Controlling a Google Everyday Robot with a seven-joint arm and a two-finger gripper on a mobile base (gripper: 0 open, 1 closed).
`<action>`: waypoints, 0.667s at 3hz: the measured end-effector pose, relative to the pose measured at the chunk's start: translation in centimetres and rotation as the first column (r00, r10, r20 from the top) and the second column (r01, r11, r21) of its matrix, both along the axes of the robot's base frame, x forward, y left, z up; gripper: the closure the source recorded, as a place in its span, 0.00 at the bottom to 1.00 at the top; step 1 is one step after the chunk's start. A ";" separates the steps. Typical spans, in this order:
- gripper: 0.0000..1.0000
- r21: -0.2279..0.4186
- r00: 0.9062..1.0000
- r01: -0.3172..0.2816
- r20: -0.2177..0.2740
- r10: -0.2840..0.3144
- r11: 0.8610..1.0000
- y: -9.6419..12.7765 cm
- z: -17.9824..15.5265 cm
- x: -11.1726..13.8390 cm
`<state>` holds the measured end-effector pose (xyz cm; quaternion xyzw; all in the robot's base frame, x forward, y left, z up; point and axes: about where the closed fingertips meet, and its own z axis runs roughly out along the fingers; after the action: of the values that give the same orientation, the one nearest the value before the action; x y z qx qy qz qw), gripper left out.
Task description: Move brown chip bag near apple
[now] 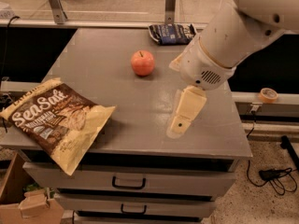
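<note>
The brown chip bag [56, 120] lies flat at the grey table's front left corner, with its cream lower edge hanging over the table's front edge. The red-orange apple [142, 62] stands upright near the table's middle back, well apart from the bag. My gripper [181, 115] hangs from the white arm [233, 36] above the table's right front part. It is to the right of and nearer than the apple, and far right of the bag. It holds nothing that I can see.
A small dark blue snack bag [171, 33] lies at the table's back edge [117, 29]. Drawers with handles [128, 183] are under the tabletop. A tape roll [268, 95] sits on a ledge at right. Cables lie on the floor at lower right.
</note>
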<state>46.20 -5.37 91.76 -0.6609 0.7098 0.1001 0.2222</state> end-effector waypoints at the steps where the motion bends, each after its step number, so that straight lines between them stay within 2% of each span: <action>1: 0.00 -0.001 1.000 0.000 0.000 0.000 1.000 0.0 0.0 0.0; 2: 0.00 0.048 1.000 0.005 -0.006 -0.005 0.999 2.1 -1.3 0.6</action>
<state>46.85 -3.26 90.46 -0.6533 0.7095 0.1186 0.2361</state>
